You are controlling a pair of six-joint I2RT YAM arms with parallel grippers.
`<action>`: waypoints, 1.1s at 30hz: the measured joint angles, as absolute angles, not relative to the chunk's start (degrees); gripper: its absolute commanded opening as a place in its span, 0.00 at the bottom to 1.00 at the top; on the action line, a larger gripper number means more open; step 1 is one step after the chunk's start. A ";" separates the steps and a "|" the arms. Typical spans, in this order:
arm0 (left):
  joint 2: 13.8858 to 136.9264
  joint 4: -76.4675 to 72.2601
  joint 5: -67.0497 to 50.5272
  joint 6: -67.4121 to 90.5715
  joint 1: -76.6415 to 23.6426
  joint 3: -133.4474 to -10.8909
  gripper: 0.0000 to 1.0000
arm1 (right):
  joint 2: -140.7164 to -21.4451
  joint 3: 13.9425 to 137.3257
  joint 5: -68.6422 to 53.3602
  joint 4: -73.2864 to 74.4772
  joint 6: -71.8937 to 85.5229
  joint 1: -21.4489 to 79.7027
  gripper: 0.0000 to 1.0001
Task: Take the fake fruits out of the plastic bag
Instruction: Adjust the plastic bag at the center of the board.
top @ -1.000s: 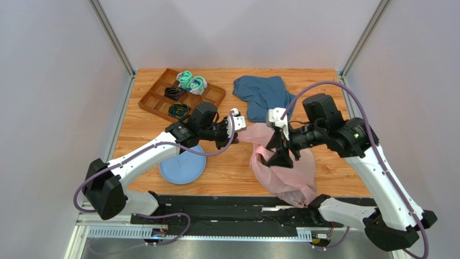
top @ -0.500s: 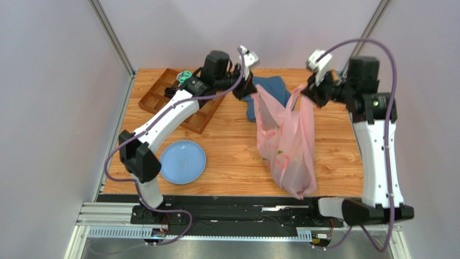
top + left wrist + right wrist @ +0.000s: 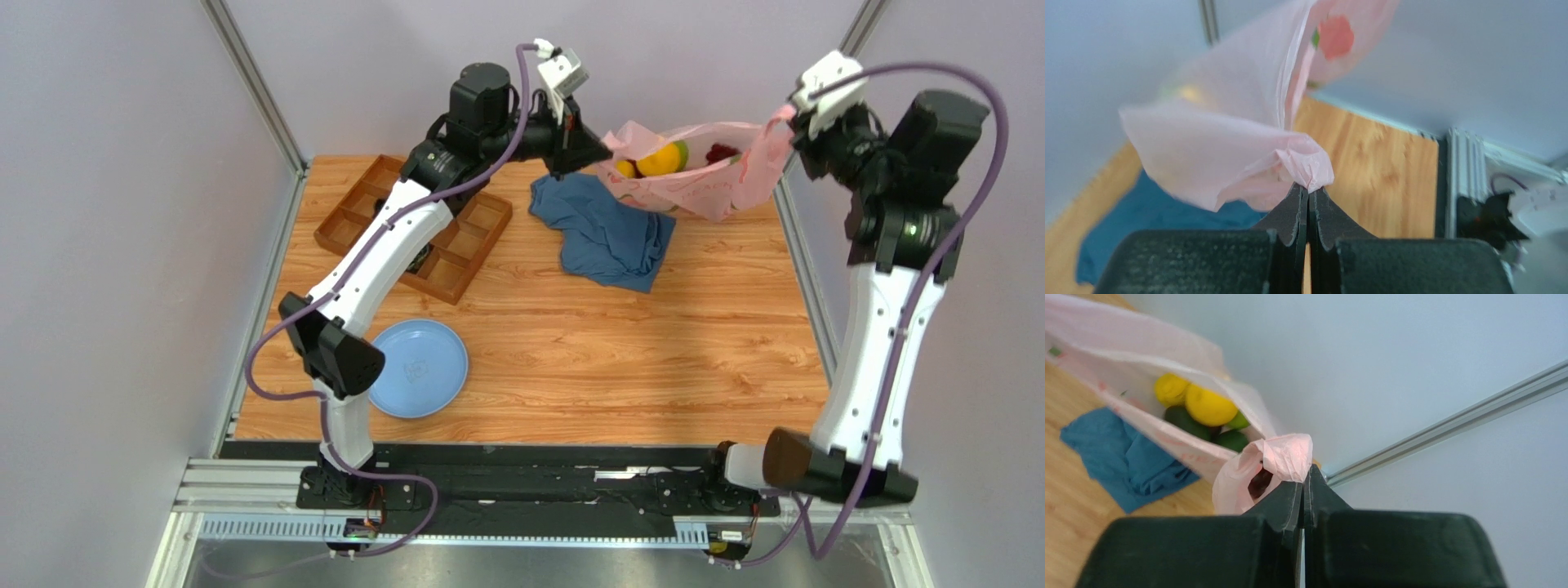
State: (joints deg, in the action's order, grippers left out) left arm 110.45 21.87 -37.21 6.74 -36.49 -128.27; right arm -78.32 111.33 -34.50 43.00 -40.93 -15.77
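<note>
Bag (image 3: pixel 693 190) at 1 to 2 o'clock: thin, slippery, sagging under fruits (image 3: pixel 1209 407); we see left gripper (image 3: pixel 1309 195) and right gripper (image 3: pixel 1306 478) pinching its ends.

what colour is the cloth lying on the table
The cloth is dark blue, clearest in the top external view.

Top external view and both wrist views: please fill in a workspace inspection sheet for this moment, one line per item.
Surface: wooden table, no spills seen.
Job's things: plastic bag slung in the air between both arms; fake fruits inside, yellow, green and dark red showing.
Clutter: blue cloth partly under the bag; wooden tray far left; blue plate near left.
Grippers: left claw shut on one end of the bag; right claw shut on the other.
Cables: purple cables loop along both arms, no snag seen.
Surroundings: grey walls, metal posts; nothing else seen.
</note>
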 measured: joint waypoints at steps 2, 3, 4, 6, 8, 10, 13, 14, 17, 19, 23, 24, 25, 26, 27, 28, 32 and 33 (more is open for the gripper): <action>106.54 21.93 -38.44 6.70 -36.77 -120.03 0.00 | -70.28 102.30 -34.72 43.57 -45.17 -15.66 0.00; 104.95 21.71 -38.85 6.70 -37.06 -115.98 0.00 | -66.52 97.76 -34.70 43.75 -47.51 -15.66 0.00; 103.24 21.63 -39.22 6.70 -37.34 -111.53 0.00 | -63.02 93.45 -34.35 44.07 -49.45 -15.66 0.00; 101.06 21.80 -39.97 6.72 -38.26 -104.44 0.00 | -54.15 81.97 -32.60 45.54 -53.17 -15.68 0.10; 100.33 22.13 -40.45 7.25 -39.42 -99.15 0.32 | -47.83 72.47 -30.85 47.11 -55.07 -15.88 0.42; 100.60 22.35 -40.56 7.86 -40.73 -95.98 0.69 | -43.07 62.98 -28.47 48.66 -56.66 -16.25 0.65; 101.38 23.46 -40.03 9.80 -42.15 -94.17 0.80 | -41.65 54.54 -25.30 53.19 -58.13 -16.32 0.82; 101.38 23.99 -39.55 10.15 -42.41 -94.08 0.81 | -42.48 54.26 -24.86 55.75 -58.22 -16.32 0.90; 99.50 26.30 -37.41 10.07 -42.35 -93.65 0.86 | -44.29 59.09 -25.87 61.84 -58.28 -16.34 0.98; 95.15 28.58 -35.97 9.56 -40.56 -91.53 0.88 | -45.87 69.01 -29.28 66.39 -57.32 -16.34 0.99; 80.66 35.03 -33.41 6.63 -28.97 -86.61 0.88 | -46.96 84.97 -37.85 66.24 -52.18 -16.32 0.98; 77.52 37.06 -32.42 5.21 -24.47 -86.41 0.88 | -46.46 86.02 -39.35 65.69 -50.72 -16.32 0.98; 74.43 39.57 -31.24 3.42 -19.46 -86.41 0.89 | -46.04 86.28 -40.42 65.19 -49.50 -16.32 0.98; 72.01 41.87 -29.58 1.87 -14.28 -86.41 0.89 | -45.91 86.04 -41.36 64.73 -48.03 -16.29 0.98; 70.26 44.16 -27.97 0.36 -10.33 -86.32 0.89 | -46.06 85.34 -42.11 63.90 -46.50 -16.21 0.98; 68.51 46.89 -26.50 -1.45 -6.42 -85.65 0.88 | -46.61 84.29 -42.57 63.11 -44.99 -16.05 0.97; 66.17 56.10 -22.52 -6.70 4.93 -78.94 0.83 | -51.33 82.52 -42.89 60.31 -39.33 -13.43 0.96; 66.57 58.02 -21.26 -7.35 7.55 -76.38 0.83 | -52.97 82.48 -42.50 59.29 -37.98 -11.79 0.96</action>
